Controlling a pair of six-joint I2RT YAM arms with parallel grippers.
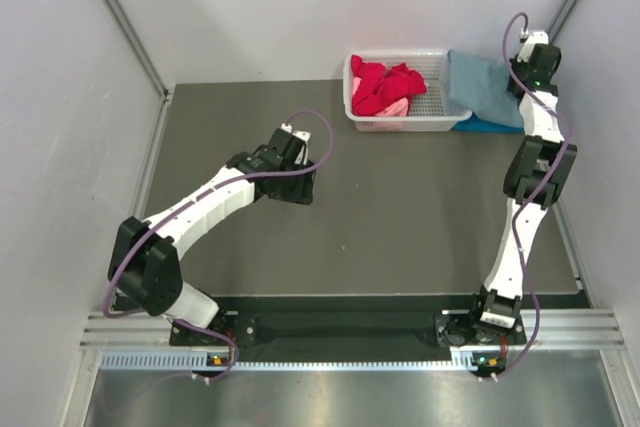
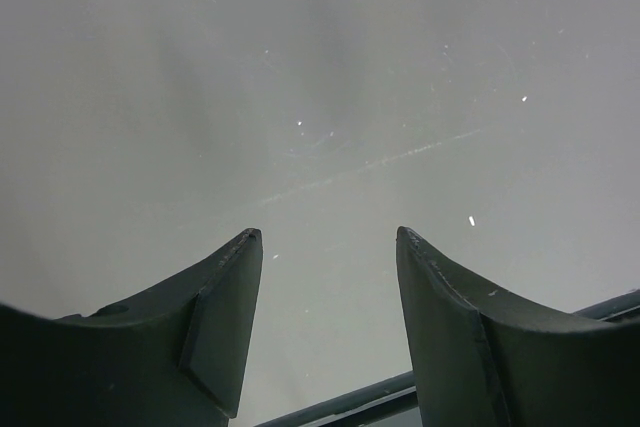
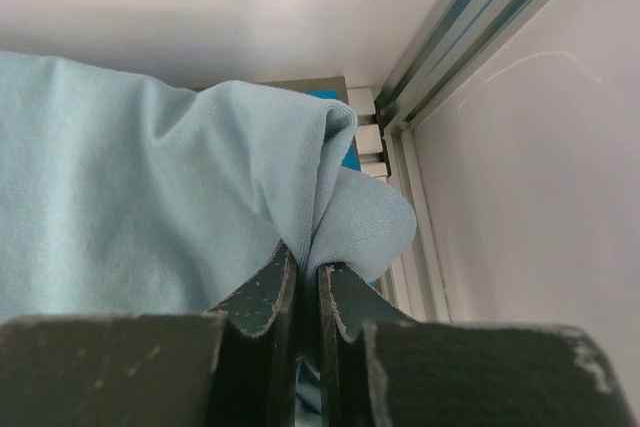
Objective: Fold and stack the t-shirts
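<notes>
The dark tabletop [image 1: 400,207] is the biggest thing here. The large grey-blue shirt [image 3: 150,197] sits at its far right corner, just beside the white basket [image 1: 400,53]. It lies partly on top of the turquoise shirt [image 1: 490,125].

The right fingers [image 3: 307,265] are pinched shut on a fold at the edge of the grey-blue shirt. That is only a little bit of cloth, so I think it could slip out when the arm pulls. The shirt could also drag the turquoise shirt along, or catch on the basket and tip it. The wall and the rail are very close, so the arm could bump them.

The left fingers [image 2: 328,242] are wide apart and hold nothing. They hang over the tabletop, well apart from the shirts.

Some things are hard to see. The grey-blue shirt hides most of the turquoise one. The red shirt [image 1: 378,82] and pink shirt [image 1: 397,107] are bunched up in the basket, so I cannot tell how many are there. From above, the right fingers are hidden by their own arm.
</notes>
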